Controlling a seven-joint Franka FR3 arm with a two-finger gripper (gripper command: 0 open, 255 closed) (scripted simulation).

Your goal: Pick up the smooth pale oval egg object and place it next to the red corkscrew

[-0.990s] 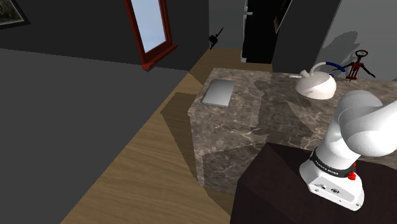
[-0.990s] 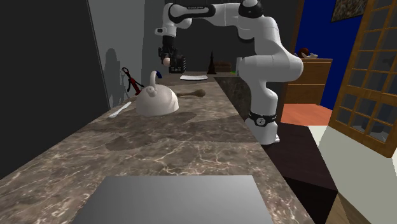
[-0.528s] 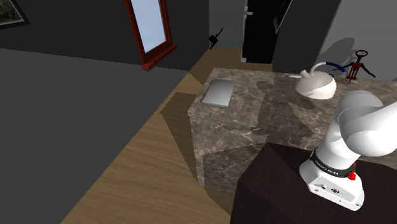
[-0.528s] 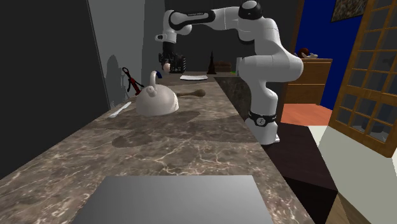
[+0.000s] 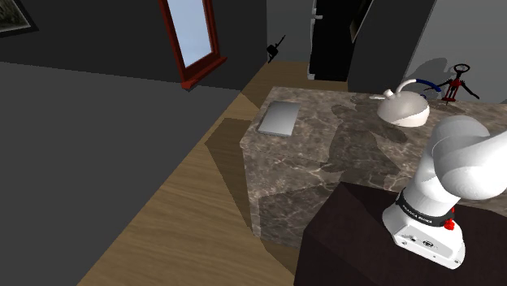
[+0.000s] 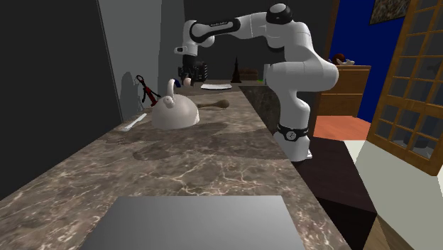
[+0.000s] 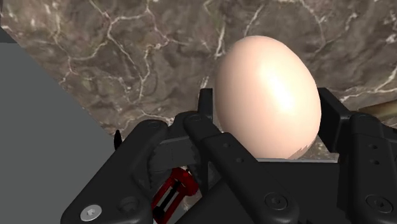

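A smooth pale peach egg (image 7: 266,89) sits clasped between my black fingers (image 7: 205,118); my gripper (image 7: 266,111) is shut on it. In the second exterior view the gripper (image 6: 187,76) hangs a little above the marble counter (image 6: 213,153), holding the egg (image 6: 187,81) behind a white domed kettle (image 6: 172,111). The red corkscrew (image 6: 145,89) stands by the dark wall, to that view's left of the gripper. It is also at the counter's far corner in the shoulder view, corkscrew (image 5: 457,83). A red part of the corkscrew (image 7: 172,191) peeks under the hand.
The white kettle (image 5: 404,108) with a blue handle stands close to the corkscrew. A wooden spoon (image 6: 213,104), a white plate (image 6: 215,86) and a dark cone (image 6: 236,69) lie beyond it. A grey flat slab (image 6: 192,221) lies at the counter's near end, slab (image 5: 279,119).
The gripper has come down with the egg, nearer the counter and the corkscrew's side. The arm has lowered. The kettle and corkscrew have not moved.
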